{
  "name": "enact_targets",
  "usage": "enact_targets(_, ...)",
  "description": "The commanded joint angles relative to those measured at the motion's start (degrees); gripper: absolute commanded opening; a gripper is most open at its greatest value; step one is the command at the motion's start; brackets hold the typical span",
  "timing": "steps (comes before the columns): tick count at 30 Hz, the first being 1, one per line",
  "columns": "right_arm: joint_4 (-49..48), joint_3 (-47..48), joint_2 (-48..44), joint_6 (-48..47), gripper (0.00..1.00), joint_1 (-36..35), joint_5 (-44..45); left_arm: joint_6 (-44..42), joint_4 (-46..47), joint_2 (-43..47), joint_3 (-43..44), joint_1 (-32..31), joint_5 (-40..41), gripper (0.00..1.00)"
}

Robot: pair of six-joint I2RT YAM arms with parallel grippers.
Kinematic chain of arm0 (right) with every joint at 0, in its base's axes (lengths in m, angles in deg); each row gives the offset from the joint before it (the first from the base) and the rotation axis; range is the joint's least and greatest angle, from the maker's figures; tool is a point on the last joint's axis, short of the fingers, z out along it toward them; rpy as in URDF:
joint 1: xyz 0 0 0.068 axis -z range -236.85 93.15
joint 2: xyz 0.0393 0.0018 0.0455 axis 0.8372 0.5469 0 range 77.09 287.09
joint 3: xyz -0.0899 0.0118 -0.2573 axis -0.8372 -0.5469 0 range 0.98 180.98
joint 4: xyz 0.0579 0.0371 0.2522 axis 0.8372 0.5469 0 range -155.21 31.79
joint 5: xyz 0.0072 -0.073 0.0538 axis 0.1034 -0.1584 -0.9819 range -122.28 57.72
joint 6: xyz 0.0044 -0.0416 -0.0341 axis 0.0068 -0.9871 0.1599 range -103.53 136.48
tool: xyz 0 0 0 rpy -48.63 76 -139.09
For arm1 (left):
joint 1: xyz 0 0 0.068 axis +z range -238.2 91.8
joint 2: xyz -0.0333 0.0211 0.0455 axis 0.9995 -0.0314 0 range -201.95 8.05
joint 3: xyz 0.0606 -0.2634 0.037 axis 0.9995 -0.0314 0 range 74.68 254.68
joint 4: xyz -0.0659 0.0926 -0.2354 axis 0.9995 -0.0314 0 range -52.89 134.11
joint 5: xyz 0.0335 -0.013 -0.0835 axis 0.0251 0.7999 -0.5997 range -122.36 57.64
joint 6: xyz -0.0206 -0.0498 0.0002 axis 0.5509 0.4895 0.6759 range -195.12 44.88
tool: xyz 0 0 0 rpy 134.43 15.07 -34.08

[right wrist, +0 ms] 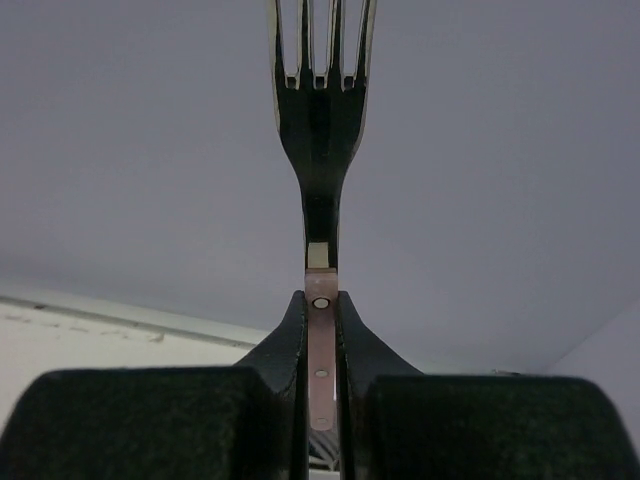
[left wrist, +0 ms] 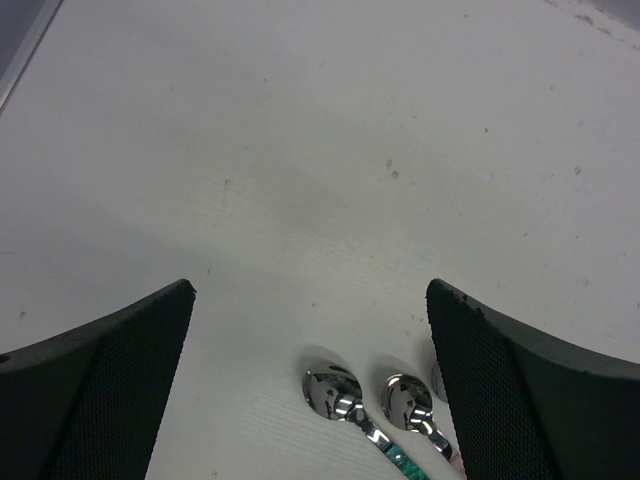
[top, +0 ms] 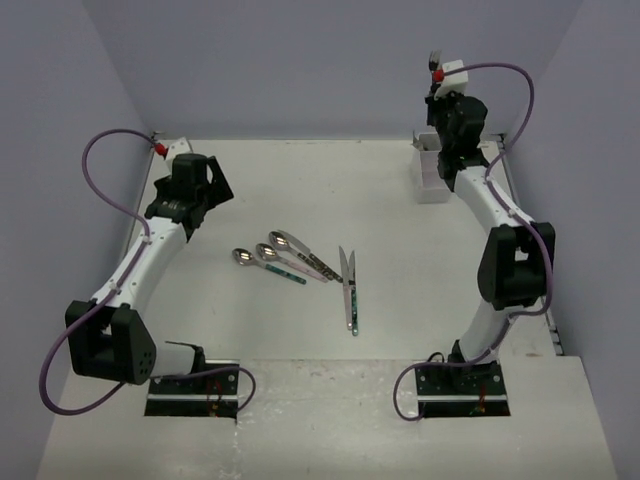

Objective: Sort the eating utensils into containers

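The white table [top: 330, 190] carries a white cutlery holder [top: 430, 178] at its far right corner. Just above the holder, the right gripper [right wrist: 320, 298] pinches a pink-handled fork [right wrist: 320, 120] by its handle, tines pointing away from the fingers. Well left of the holder, the left gripper [left wrist: 310, 287] hangs spread wide over three spoons [top: 266, 250]. Two more utensils [top: 349, 290], their kind unclear, lie side by side between the spoons and the holder.

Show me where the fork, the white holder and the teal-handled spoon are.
fork [right wrist: 320, 140]: right wrist view, on its neck below the tines.
white holder [top: 432, 187]: top external view, on its near wall.
teal-handled spoon [left wrist: 333, 392]: left wrist view, on its bowl.
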Motion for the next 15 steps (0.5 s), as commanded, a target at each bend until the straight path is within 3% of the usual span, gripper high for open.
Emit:
enact_targets(1, -10.63, 8.79, 9.18, 0.31, 0.00, 2.45, 3.26, -2.84, 2.28, -2.90, 5.65, -0.32, -0.54, 1.00)
enact_targets(6, -10.37, 12.78, 15.63, 1.89, 0.00, 4.04, 6.86, -3.19, 1.05, -5.64, 8.55, -0.32, 0.17, 1.00)
enact_targets(9, -10.89, 10.41, 15.90, 7.16, 0.00, 6.41, 3.53, -3.02, 1.05, -5.90, 8.38, -0.32, 0.34, 1.00)
enact_targets(15, -10.54, 8.48, 18.36, 6.74, 0.00, 6.41, 2.03, -2.75, 0.87, -6.34, 8.55, -0.32, 0.52, 1.00)
